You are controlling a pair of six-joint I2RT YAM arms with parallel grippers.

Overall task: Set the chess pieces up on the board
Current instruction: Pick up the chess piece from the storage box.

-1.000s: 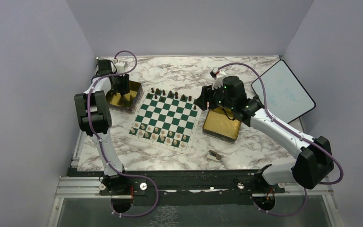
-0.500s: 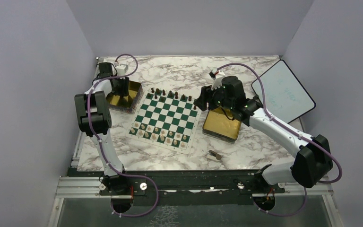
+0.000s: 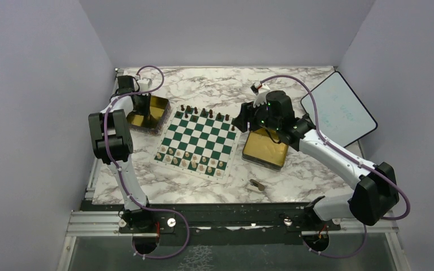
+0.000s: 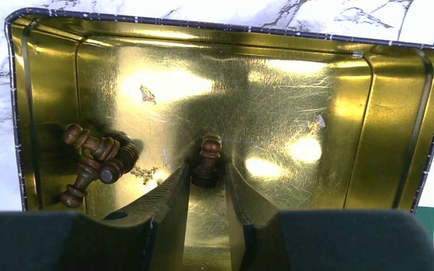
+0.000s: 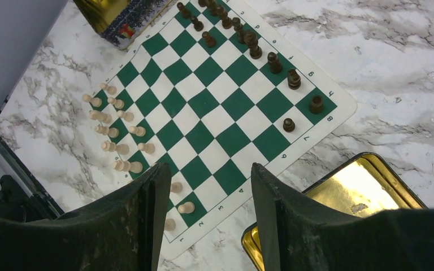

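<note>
In the left wrist view my left gripper (image 4: pixel 208 169) reaches down into a gold tin (image 4: pixel 328 84), closing on the base of a dark pawn (image 4: pixel 209 153) that lies on the tin's floor. Three more dark pieces (image 4: pixel 93 161) lie crossed at the tin's left side. From above, the board (image 3: pixel 200 141) carries dark pieces (image 3: pixel 203 112) along its far edge and pale pieces (image 3: pixel 192 160) in two rows at its near edge. My right gripper (image 5: pixel 209 169) hangs open and empty above the board's right corner (image 5: pixel 316 130).
A second gold tin (image 3: pixel 265 148) sits right of the board, under the right arm. A dark object (image 3: pixel 256 184) lies on the marble near the front edge. A black-rimmed white tablet (image 3: pixel 339 113) leans at the far right. The left tin (image 3: pixel 157 107) touches the board's far left corner.
The left gripper's fingers have drawn closer together around the dark pawn in the tin. The right arm has not moved.
</note>
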